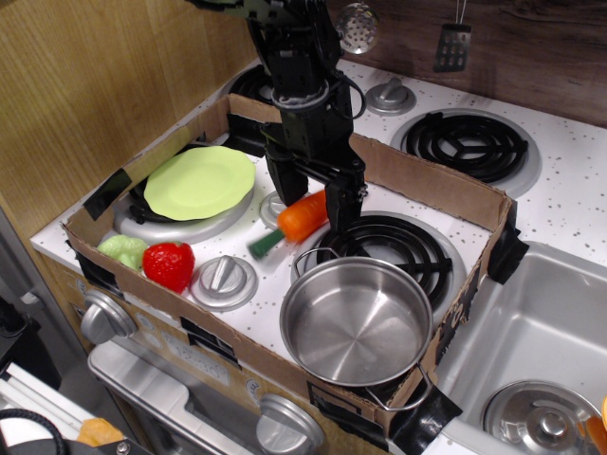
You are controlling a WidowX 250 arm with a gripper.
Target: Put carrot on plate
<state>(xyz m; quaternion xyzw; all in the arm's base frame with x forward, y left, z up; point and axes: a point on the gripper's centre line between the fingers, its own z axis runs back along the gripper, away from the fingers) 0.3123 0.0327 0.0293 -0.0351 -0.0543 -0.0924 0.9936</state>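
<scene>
observation.image looks down on a toy stove fenced by a cardboard wall (432, 190). At the left lie the lettuce (121, 250) and the strawberry (169, 264), with the plate (199, 181) behind them on a burner. Right of the plate, the gripper (313, 204) has its two fingers closed against the thick part of the carrot (296, 220); the green end is blurred. The steel pot (355, 320) stands in front, at the right.
</scene>
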